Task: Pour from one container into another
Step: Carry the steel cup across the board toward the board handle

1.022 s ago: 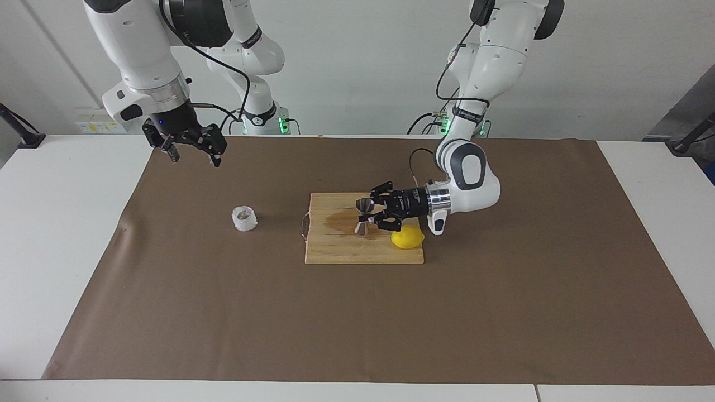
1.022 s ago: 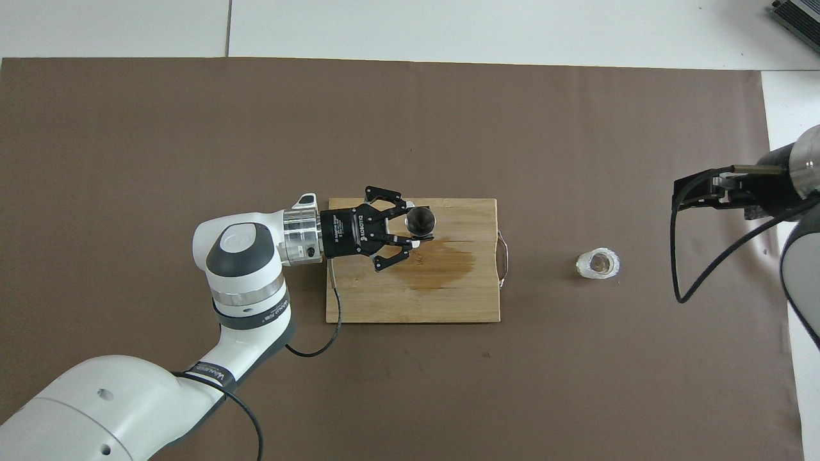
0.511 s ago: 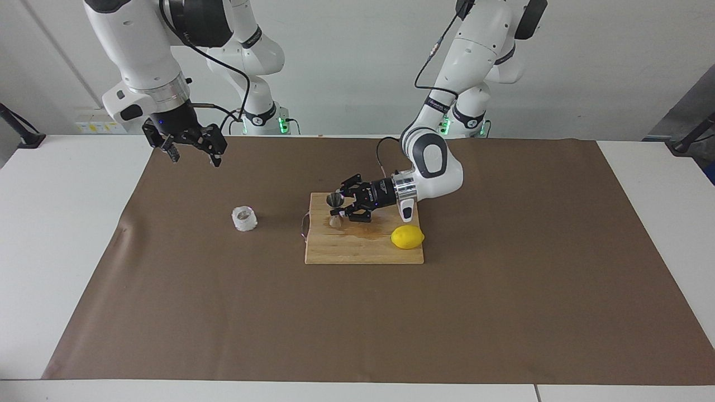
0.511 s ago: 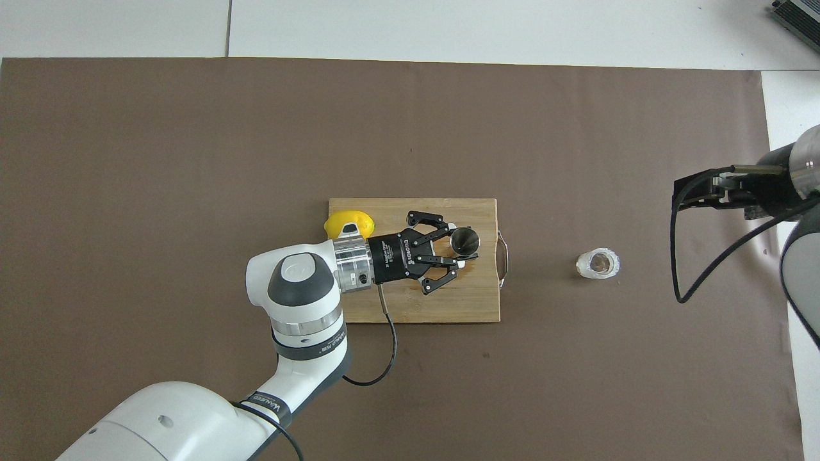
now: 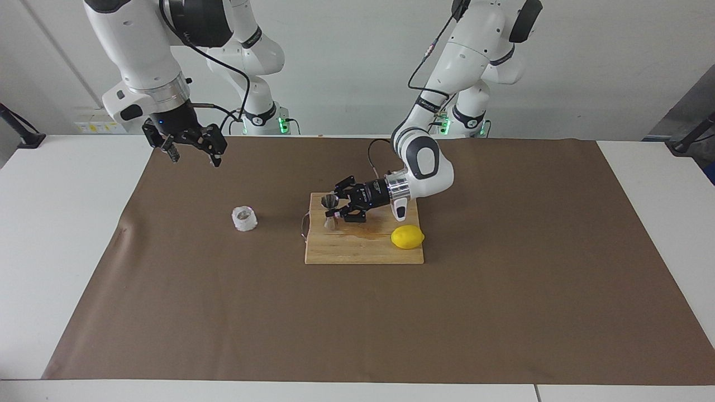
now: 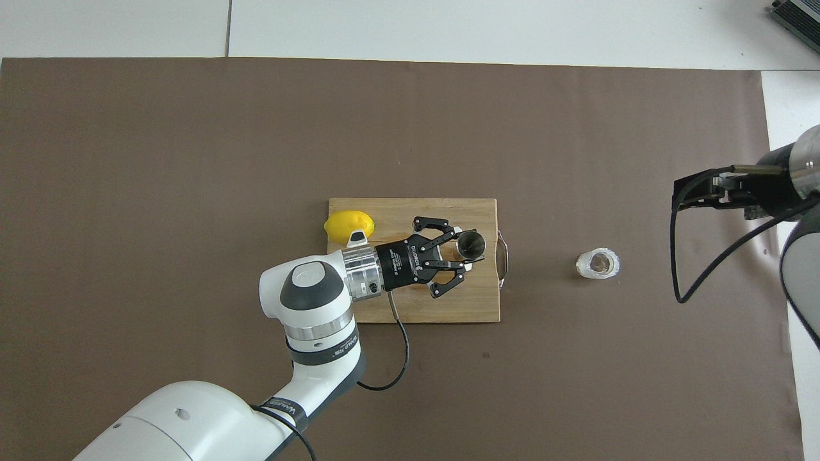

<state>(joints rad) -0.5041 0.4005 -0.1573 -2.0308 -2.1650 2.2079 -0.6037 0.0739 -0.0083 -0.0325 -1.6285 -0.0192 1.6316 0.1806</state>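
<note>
Steel jigger [image 5: 330, 213]: gripped at the waist by the left gripper [image 5: 338, 210], upright over the cutting board [image 5: 363, 251]. White cup [image 5: 244, 219]: toward the right arm's end. Right gripper [image 5: 190, 146]: spread, empty, waiting. Jigger is best kept level and set down on the cutting board.

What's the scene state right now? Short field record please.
left hand: shut on the jigger, over the cutting board end toward the right arm
jigger: upright
white cup: on the brown mat, beside the board, toward the right arm's end, untouched
lemon: on the board corner toward the left arm's end
right hand: open, empty, waiting over the mat's edge
pour: not yet started
</note>
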